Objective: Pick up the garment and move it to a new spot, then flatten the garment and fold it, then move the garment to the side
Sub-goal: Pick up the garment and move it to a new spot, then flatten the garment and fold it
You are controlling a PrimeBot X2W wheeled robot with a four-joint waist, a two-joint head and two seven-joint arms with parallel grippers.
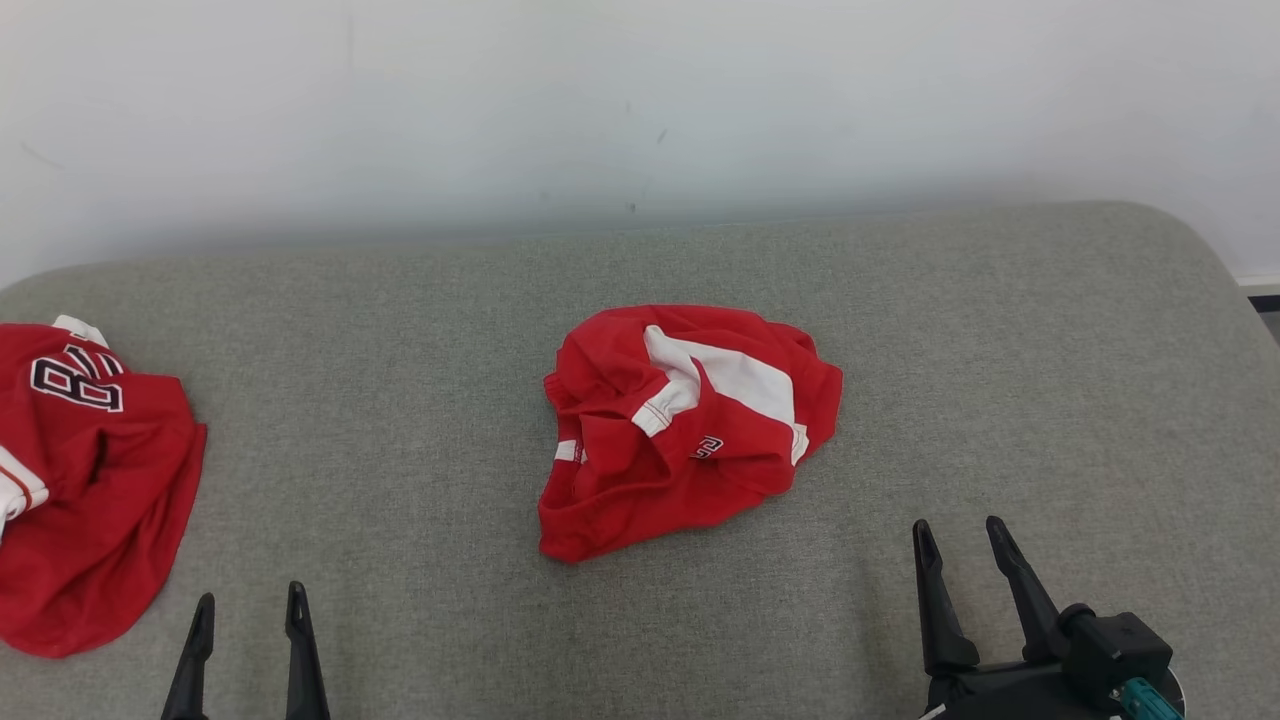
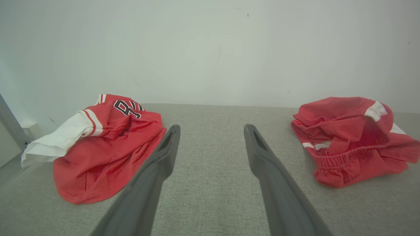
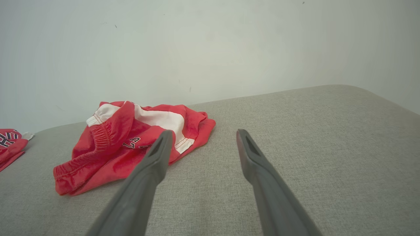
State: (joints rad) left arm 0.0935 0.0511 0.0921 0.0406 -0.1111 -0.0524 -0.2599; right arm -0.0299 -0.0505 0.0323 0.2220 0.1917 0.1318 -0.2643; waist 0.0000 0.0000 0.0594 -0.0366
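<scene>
- Grey woven fabric surface [image 1: 400, 330], rounded at its far corners, runs from side to side under a plain white wall [image 1: 640, 100] with a few faint scuffs.
- Crumpled red fabric garment with white panels [image 1: 680, 430]: dead centre of the head view, heaped on the surface, nothing touching it. A gathered elastic hem shows along its near edge in the left wrist view [image 2: 344, 160]. A small black-and-white print on it is folded over and unreadable.
- Red jersey with white trim and black-and-white letters [image 1: 90, 480]: at 9 o'clock, well apart from the garment. The left edge of the head view cuts it off. One letter reads as a B; the other is creased and unclear.
- Left gripper [image 1: 250, 595]: at 7 o'clock. Just two dark fingers show; the bottom edge cuts off the rest. Fingers are spread and empty, with bare surface in the gap. Its wrist view has the jersey at 9 o'clock and the garment at 3 o'clock.
- Right gripper [image 1: 957, 525]: at 5 o'clock, fingers likewise spread and holding nothing. Its dark body with a small teal part is clipped by the bottom edge.
- In the right wrist view, one finger hides a near corner of the garment at 9 o'clock; the head view shows the two apart.
- I cannot tell whether either gripper's fingertips touch the surface.
- Dark strip [image 1: 1262, 292] at 3 o'clock beyond the surface's edge: too little shows to identify.
</scene>
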